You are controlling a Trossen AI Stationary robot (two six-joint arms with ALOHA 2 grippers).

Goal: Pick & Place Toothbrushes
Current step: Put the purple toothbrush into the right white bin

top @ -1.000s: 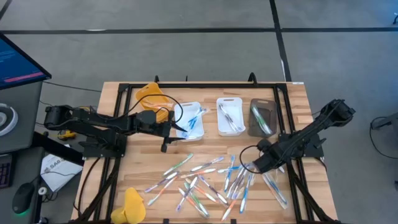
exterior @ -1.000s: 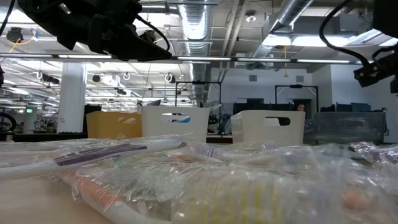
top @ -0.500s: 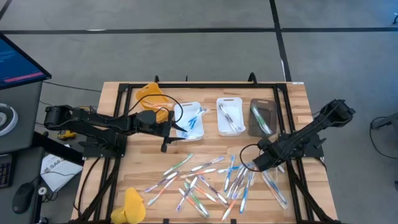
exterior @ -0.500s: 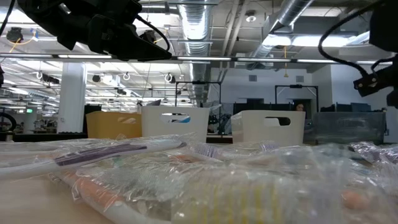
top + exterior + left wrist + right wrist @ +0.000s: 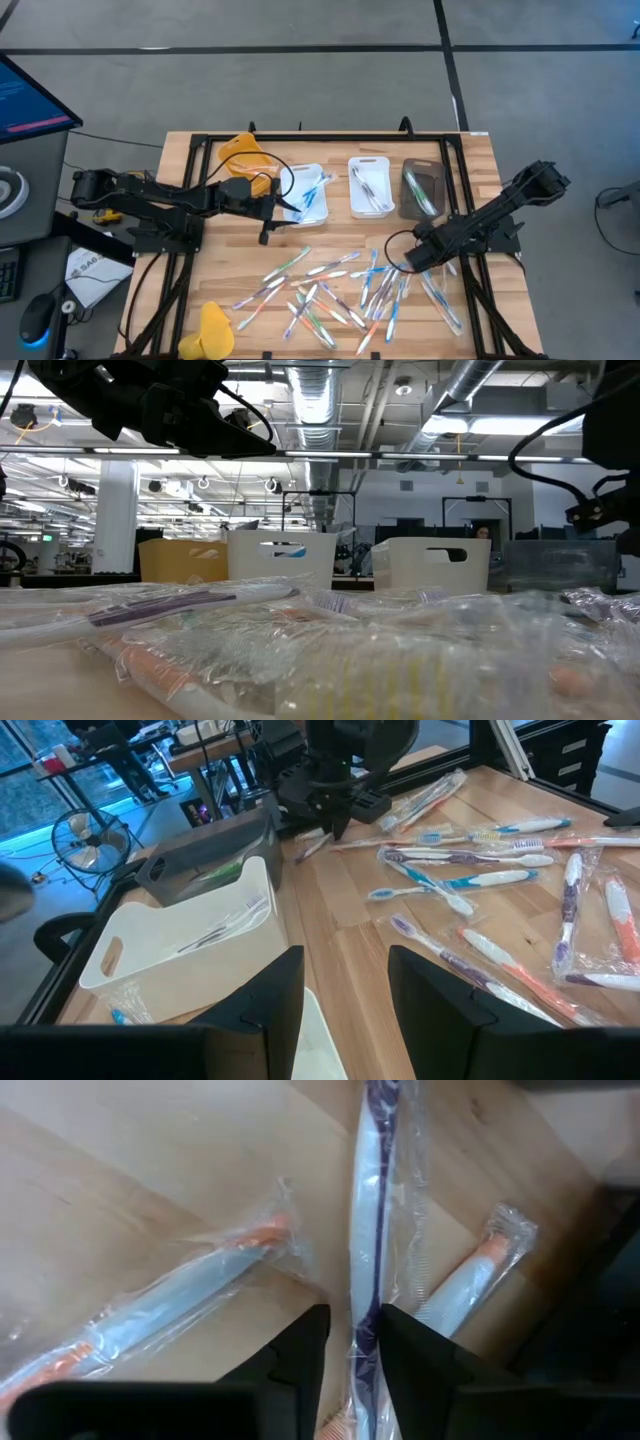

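Since the earlier frame the right gripper (image 5: 350, 1350) had lowered at four o'clock, fingers closing around a purple wrapped toothbrush (image 5: 372, 1230) on the table (image 5: 230, 270); left gripper (image 5: 345, 985), fingers spread, waited by the white tray (image 5: 180, 935).

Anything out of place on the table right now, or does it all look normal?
One oddity: a crumpled yellow item lies at the table's front left edge, away from the tray row at the back. The scattered wrapped toothbrushes are just the unsorted pile. Nothing looks broken.
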